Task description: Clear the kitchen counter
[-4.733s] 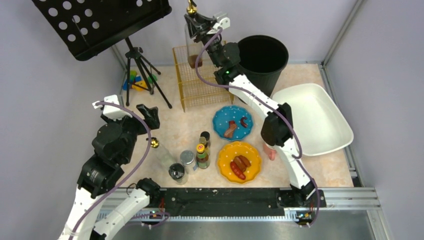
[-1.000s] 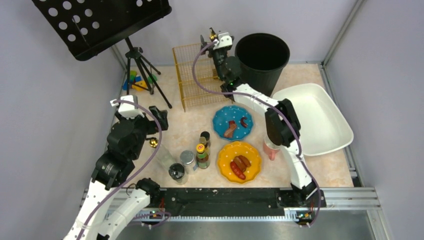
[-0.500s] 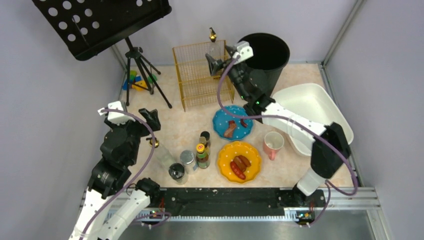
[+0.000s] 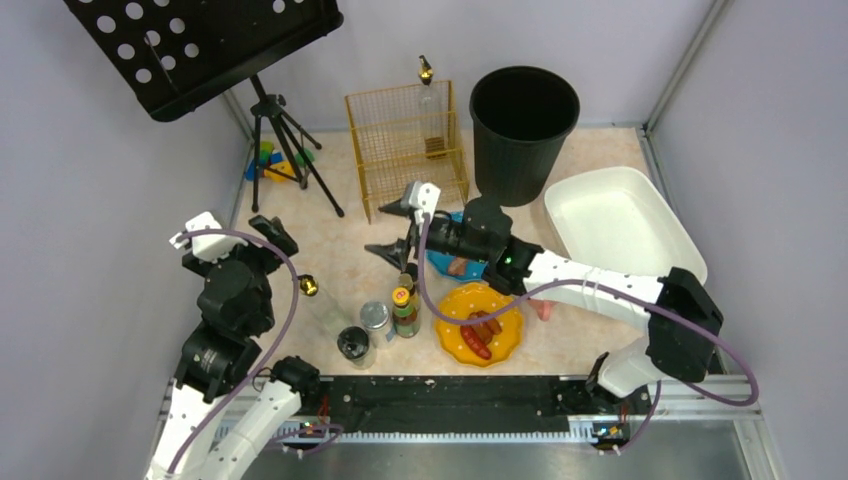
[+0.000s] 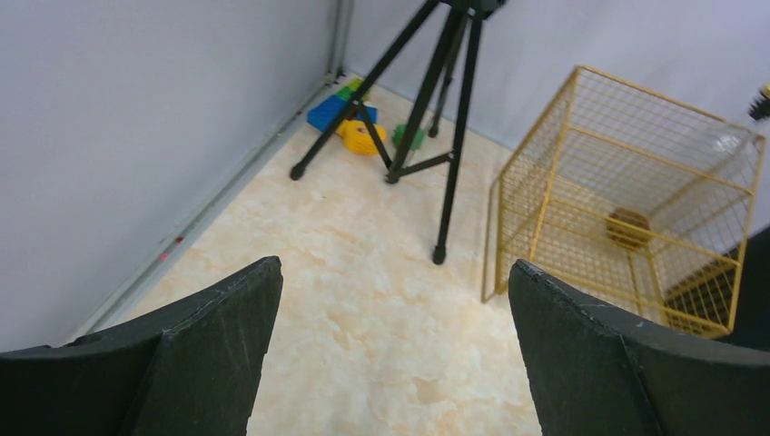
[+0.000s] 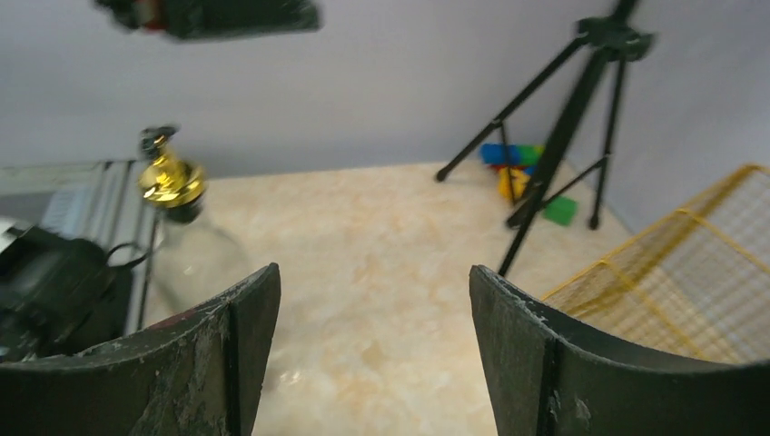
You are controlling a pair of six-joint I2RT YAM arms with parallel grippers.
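Beige and marble-patterned, the kitchen counter (image 4: 345, 250) is seen spanning the walled cell beneath both arms. Clutter is recorded: a yellow wire basket (image 4: 405, 150), black bin (image 4: 523, 115) and white tub (image 4: 620, 235) at the far side, a tripod (image 4: 285, 140) at far left, and jars (image 4: 385, 320) beside a yellow plate (image 4: 480, 320) of sausages near the bases. The right gripper (image 4: 395, 235) is held wide apart and empty just beyond the jars. Its arm is laid across a blue plate (image 4: 437, 262), which is largely hidden. The left gripper (image 5: 390, 363) is likewise spread and empty.
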